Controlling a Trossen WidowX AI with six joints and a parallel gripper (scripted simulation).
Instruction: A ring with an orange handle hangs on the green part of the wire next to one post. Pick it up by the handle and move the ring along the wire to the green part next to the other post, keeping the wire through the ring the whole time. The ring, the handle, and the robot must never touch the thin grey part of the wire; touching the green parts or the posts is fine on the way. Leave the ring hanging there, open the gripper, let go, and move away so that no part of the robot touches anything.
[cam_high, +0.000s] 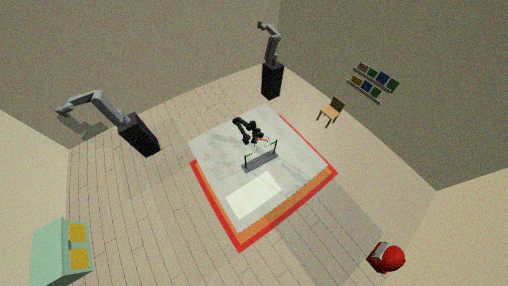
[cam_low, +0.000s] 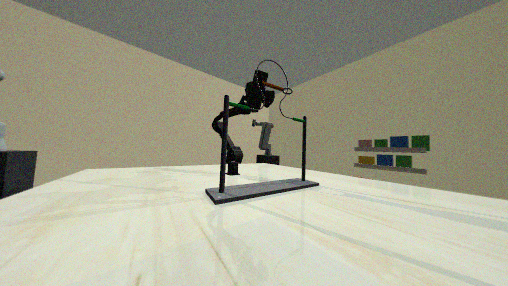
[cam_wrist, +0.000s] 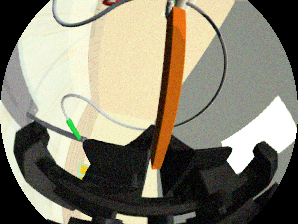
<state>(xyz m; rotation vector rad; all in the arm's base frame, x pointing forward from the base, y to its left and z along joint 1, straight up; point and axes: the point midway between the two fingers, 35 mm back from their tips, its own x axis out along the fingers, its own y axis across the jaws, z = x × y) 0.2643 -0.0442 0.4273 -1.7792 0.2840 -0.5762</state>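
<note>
My gripper is shut on the lower end of the orange handle. It holds it high above the wire stand. The small ring sits at the handle's far end, with the thin grey wire passing through it on the right side of the wire's tall loop. I cannot tell whether ring and wire touch. The green part by the left post lies below and in front of the gripper. The green part by the right post lies lower right of the ring.
The two dark posts stand on a grey base plate on the pale table. Two other robot arms on black pedestals, a chair and a wall shelf stand far off.
</note>
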